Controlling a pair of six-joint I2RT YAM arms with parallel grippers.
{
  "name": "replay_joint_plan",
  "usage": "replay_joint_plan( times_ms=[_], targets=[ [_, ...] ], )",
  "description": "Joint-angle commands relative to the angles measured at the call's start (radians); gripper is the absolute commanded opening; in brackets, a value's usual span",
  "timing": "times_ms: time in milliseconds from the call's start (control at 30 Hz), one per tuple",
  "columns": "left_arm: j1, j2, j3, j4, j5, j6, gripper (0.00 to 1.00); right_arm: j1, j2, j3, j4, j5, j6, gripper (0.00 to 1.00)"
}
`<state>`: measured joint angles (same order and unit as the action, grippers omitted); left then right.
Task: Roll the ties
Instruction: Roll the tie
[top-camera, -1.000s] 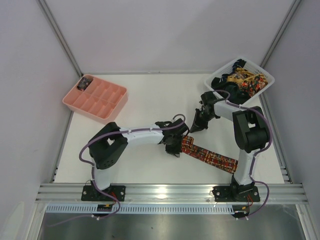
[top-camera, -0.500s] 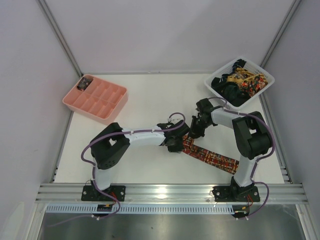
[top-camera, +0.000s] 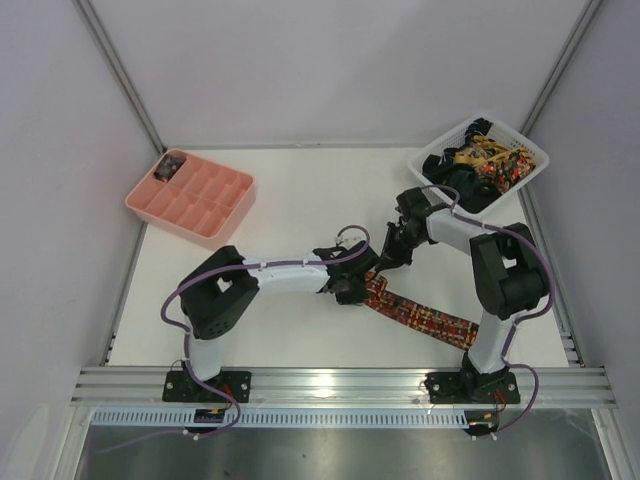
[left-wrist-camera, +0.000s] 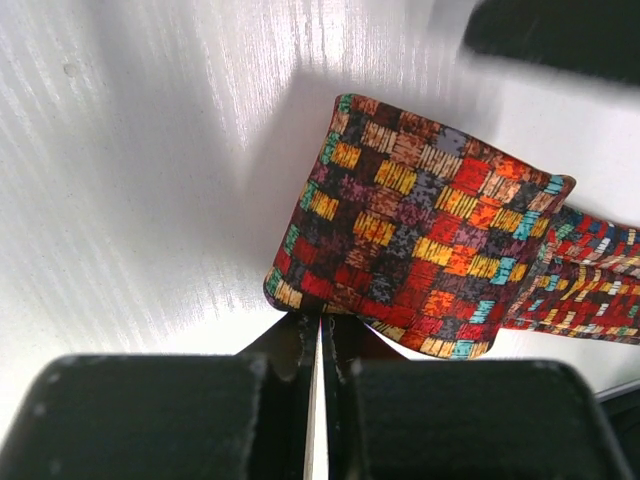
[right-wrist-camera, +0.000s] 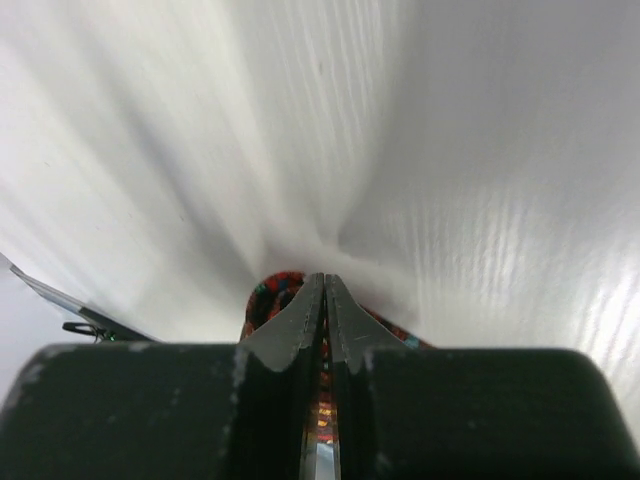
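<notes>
The left gripper (left-wrist-camera: 320, 320) and right gripper (right-wrist-camera: 323, 287) are seemingly pinching the tie (left-wrist-camera: 420, 220) at its fold. Most is lying unrolled.

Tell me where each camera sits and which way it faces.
Top external: above and behind the bases, looking down on the table, left arm, right arm and tie.
Left wrist: on the left arm, facing down past closed left fingers at the tie's folded end.
Right wrist: on the right arm, facing down past closed right fingers; tie peeks beneath.
Shared: every view shows the tie.
</notes>
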<state>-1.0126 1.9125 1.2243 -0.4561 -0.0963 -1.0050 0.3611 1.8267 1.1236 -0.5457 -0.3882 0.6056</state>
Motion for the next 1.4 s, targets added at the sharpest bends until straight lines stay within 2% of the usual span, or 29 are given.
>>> replay_joint_plan(
  times_ms=[0,133,333,600,800,1000,1133,1167,1233,1367],
  targets=[
    [-0.009,0.006,-0.06,-0.009,-0.011,-0.003,0.03,-0.021,0.037,0.062,-0.026,-0.001,-0.072,0.09],
    [-0.009,0.031,-0.045,-0.007,-0.006,0.002,0.03,0.035,0.042,0.007,0.004,-0.014,-0.046,0.09],
    [-0.009,0.037,-0.035,-0.007,-0.01,0.008,0.03,0.11,-0.04,-0.122,0.105,-0.046,0.083,0.09],
    [-0.009,-0.042,-0.115,-0.021,0.024,0.086,0.03,0.049,0.011,0.048,0.007,-0.001,-0.009,0.09],
    [-0.009,-0.266,-0.218,-0.052,0.033,0.167,0.16,0.009,-0.018,0.105,-0.109,0.08,-0.087,0.15],
    [0.005,-0.398,-0.224,-0.082,0.062,0.274,0.21,-0.045,-0.194,0.047,-0.273,0.207,-0.106,0.22],
    [0.074,-0.434,-0.191,-0.07,0.173,0.341,0.22,-0.048,-0.366,-0.095,-0.355,0.248,-0.05,0.28],
    [0.112,-0.438,-0.184,-0.069,0.196,0.353,0.22,-0.048,-0.438,-0.123,-0.373,0.264,-0.038,0.33],
    [0.175,-0.446,-0.16,-0.067,0.251,0.393,0.22,-0.047,-0.503,-0.2,-0.424,0.265,0.005,0.34],
    [0.261,-0.446,-0.112,-0.081,0.288,0.462,0.23,-0.028,-0.654,-0.344,-0.432,0.275,0.104,0.39]
  ],
)
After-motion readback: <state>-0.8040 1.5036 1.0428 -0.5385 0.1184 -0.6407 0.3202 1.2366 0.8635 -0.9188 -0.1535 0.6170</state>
